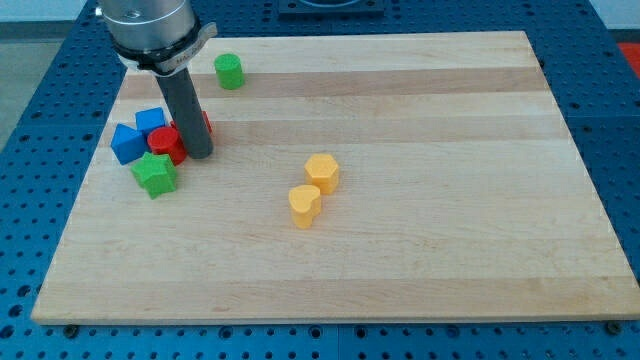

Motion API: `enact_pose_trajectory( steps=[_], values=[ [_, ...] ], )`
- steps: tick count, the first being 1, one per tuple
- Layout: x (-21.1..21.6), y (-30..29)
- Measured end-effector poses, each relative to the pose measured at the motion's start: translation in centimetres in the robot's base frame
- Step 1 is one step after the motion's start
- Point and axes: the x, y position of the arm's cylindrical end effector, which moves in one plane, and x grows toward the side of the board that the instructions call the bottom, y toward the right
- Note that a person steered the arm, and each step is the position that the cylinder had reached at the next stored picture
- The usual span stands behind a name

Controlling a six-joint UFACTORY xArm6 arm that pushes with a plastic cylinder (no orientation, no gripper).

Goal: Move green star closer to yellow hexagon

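The green star (155, 173) lies near the board's left edge, at the lower end of a cluster of blocks. The yellow hexagon (323, 172) sits near the board's middle, well to the star's right. My tip (197, 153) rests on the board just up and right of the green star, touching or nearly touching a red block (165, 143) to its left. A small gap shows between the tip and the star.
Two blue blocks (128, 143) (151, 121) sit in the cluster above the star. Another red block (205, 124) is partly hidden behind the rod. A green cylinder (229, 71) stands near the top. A yellow heart-like block (305, 206) lies just below the hexagon.
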Motion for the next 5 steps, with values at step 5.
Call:
enact_pose_trajectory(
  steps=[5],
  values=[
    [4.7,4.0]
  ],
)
